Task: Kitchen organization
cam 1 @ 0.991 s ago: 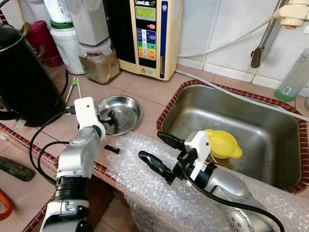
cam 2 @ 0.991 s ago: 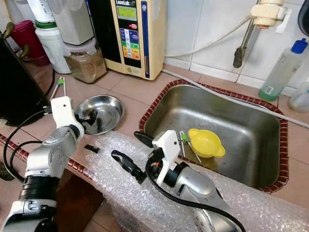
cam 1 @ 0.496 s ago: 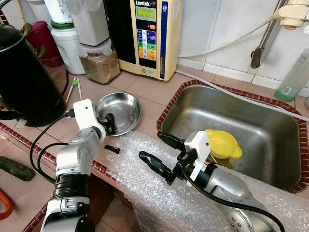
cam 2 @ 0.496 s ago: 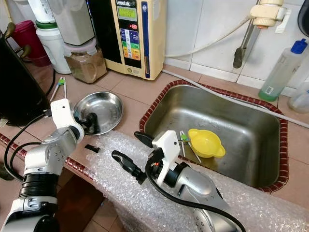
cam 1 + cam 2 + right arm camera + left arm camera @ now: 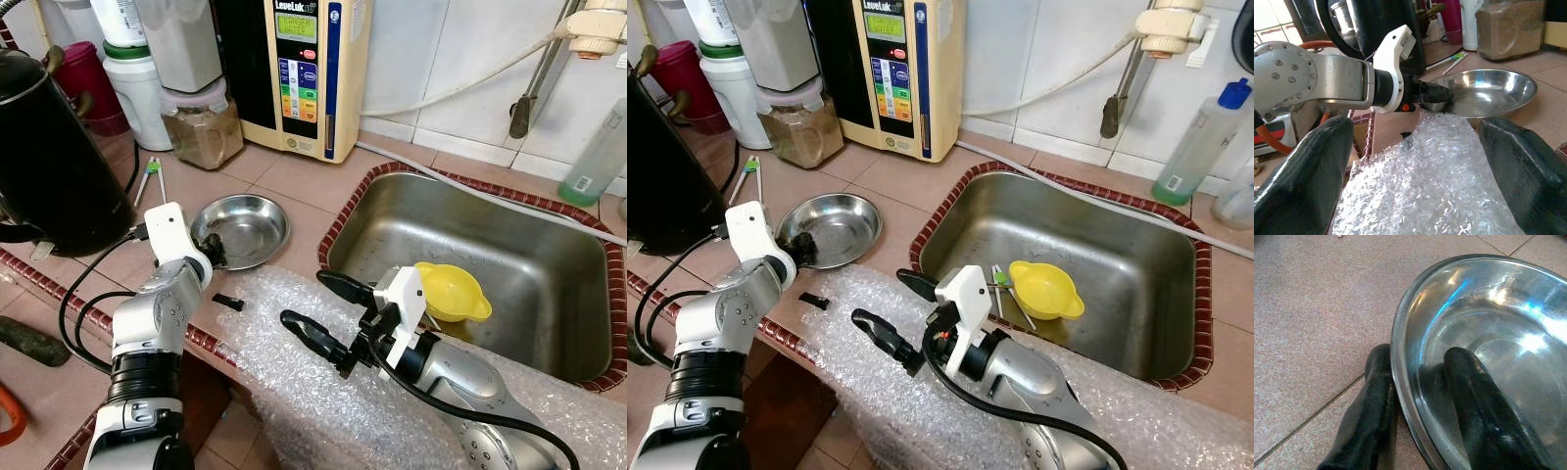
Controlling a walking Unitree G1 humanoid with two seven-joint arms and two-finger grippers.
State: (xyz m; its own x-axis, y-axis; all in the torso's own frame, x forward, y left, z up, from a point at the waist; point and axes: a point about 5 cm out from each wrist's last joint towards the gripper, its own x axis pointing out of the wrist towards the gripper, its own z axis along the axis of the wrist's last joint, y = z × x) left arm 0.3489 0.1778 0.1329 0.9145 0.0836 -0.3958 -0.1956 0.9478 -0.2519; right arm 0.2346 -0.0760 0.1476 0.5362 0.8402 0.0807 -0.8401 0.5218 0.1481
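beside the sink [image 5: 588, 323], the left gripper [image 5: 1418, 396] stands open astride the steel bowl's [image 5: 247, 225] rim; the right gripper [image 5: 313, 305] gapes wide over bubble wrap [image 5: 294, 382].

Pretty standard kitchen corner: white tiled wall [image 5: 431, 69] at the back, a desk [image 5: 294, 186] of reddish-brown tiles with a patterned dark red edging around the steel sink [image 5: 549, 284], and brown tile floor [image 5: 39, 392] down on the left.

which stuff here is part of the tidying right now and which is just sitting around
In play:
left gripper, fingers astride the rim of the steel bowl
right gripper, open over the bubble wrap

Lying about:
yellow funnel in the sink
kettle
water machine
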